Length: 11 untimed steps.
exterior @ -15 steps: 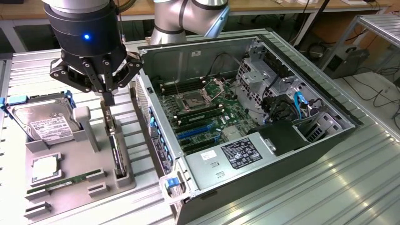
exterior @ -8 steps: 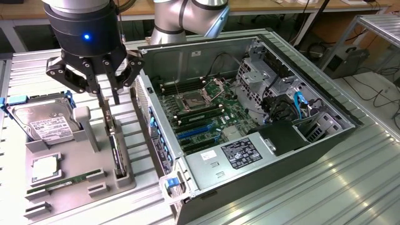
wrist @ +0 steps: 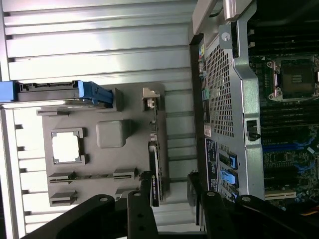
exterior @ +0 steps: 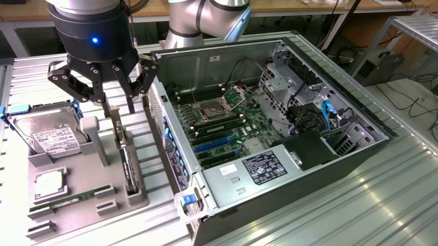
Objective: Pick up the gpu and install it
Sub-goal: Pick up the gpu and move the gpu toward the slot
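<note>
Just below the gripper (exterior: 120,110), which hangs part open and empty over its 12 o'clock end, the graphics card (exterior: 125,161) stands on edge in the grey holder (exterior: 82,197), long axis running 12 to 6 o'clock in the exterior view.

Ribbed metal table (exterior: 356,205), wooden bench (exterior: 308,6) behind, loose cables (exterior: 416,108) alongside.

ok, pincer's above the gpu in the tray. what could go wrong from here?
1. In the wrist view the gpu stands nearer one finger of the open pincer, so closing may push or tilt it in its slot.
2. The case wall is right beside the tray; the outer finger could clip it.
</note>
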Available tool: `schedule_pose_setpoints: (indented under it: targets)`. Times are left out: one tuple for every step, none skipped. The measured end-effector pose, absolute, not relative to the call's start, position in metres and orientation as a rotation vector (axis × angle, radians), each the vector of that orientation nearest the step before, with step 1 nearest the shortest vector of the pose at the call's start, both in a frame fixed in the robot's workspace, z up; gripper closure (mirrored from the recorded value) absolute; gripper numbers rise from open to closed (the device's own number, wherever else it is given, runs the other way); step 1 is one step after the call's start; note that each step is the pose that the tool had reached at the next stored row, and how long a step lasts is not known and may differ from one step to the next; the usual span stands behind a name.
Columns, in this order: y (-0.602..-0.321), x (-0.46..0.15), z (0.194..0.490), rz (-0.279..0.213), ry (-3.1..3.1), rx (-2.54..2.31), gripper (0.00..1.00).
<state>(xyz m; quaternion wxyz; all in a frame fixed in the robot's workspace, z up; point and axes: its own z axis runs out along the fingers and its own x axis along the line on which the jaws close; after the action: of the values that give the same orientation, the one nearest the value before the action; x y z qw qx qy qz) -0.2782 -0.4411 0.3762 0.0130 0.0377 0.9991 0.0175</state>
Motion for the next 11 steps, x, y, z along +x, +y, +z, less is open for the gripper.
schedule_pose_setpoints:
  targets:
    - [-0.4411,-0.2782,0.3762,0.055,3.113,0.117,0.58]
    - [-0.4411,-0.2782,0.3762,0.055,3.113,0.117,0.58]
    - [-0.4411,-0.2782,0.3762,0.055,3.113,0.117,0.58]
    - [-0.4411,-0.2782,0.3762,0.055,3.113,0.117,0.58]
    - [-0.4411,-0.2782,0.3762,0.055,3.113,0.117,0.58]
    - [-0.4411,-0.2782,0.3762,0.055,3.113,0.117,0.58]
    - [-0.4411,-0.2782,0.3762,0.054,3.113,0.117,0.58]
    - [-0.4411,-0.2785,0.3758,0.055,3.113,0.117,0.58]
    - [-0.4412,-0.2786,0.3748,0.055,3.113,0.117,0.58]
    - [-0.4411,-0.279,0.3735,0.054,3.113,0.117,0.58]
    - [-0.4411,-0.2806,0.3704,0.055,3.113,0.117,0.58]
